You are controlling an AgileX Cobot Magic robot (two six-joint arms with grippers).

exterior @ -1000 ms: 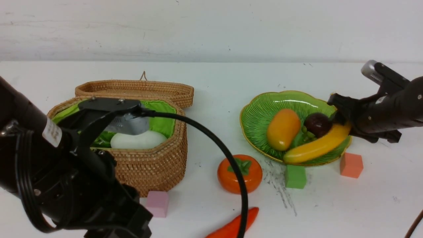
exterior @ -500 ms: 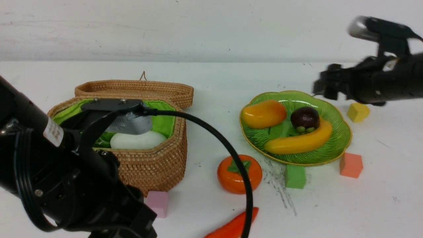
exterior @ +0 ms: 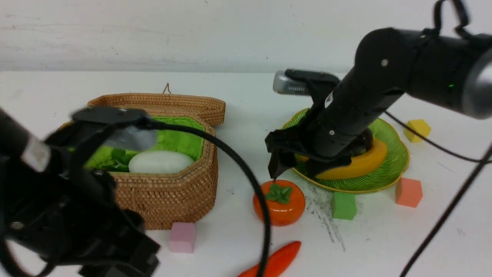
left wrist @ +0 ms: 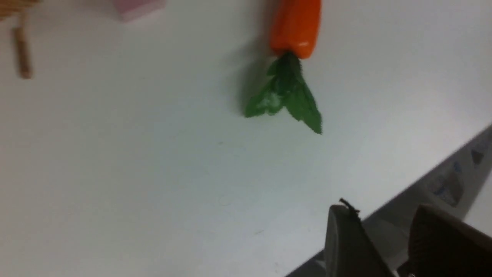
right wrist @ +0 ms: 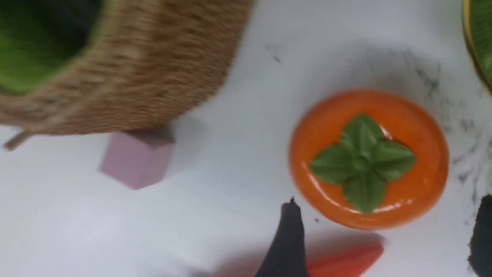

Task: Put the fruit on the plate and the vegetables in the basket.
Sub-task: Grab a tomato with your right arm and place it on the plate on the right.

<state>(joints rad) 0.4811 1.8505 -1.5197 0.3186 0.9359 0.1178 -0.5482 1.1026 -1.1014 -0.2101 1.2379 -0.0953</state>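
- Front view: the right arm [exterior: 369, 100] reaches in from the right across the plate [exterior: 388, 169]. Its forearm slopes down, and the right pincer [exterior: 292, 173] points at the table [exterior: 246, 88].
- That pincer hangs above the persimmon [exterior: 279, 202], which sits on the table between the basket [exterior: 169, 200] and the plate. Its finger tips are still well above the leaf cap.
- The arm hides much of the plate. The banana [exterior: 361, 163] shows on it, and the rest there is too covered to name.
- The basket lid is thrown back, and the white radish [exterior: 160, 161] lies on the green lining.
- The left arm [exterior: 57, 200] fills the near left corner, blurred and low in front of the basket. Its pincer cannot be made out here.
- The pepper [exterior: 276, 261] lies on the table at the near edge. 4 cubes sit around: pink [exterior: 182, 237], green [exterior: 343, 205], orange [exterior: 408, 191] and yellow [exterior: 418, 129].
- Left wrist view: the left pincer [left wrist: 380, 215] has its 2 fingers a moderate gap apart, with nothing between them. It is over bare table near the table's edge. Only this view shows the pepper's green leafy end, which is well clear of the fingers.
- Right wrist view: the right pincer's fingers stand wide apart and empty. One shows just beside the persimmon and the other is at the frame's edge. This view looks straight down on the leaf cap. It also shows the pink cube close against the basket wall.
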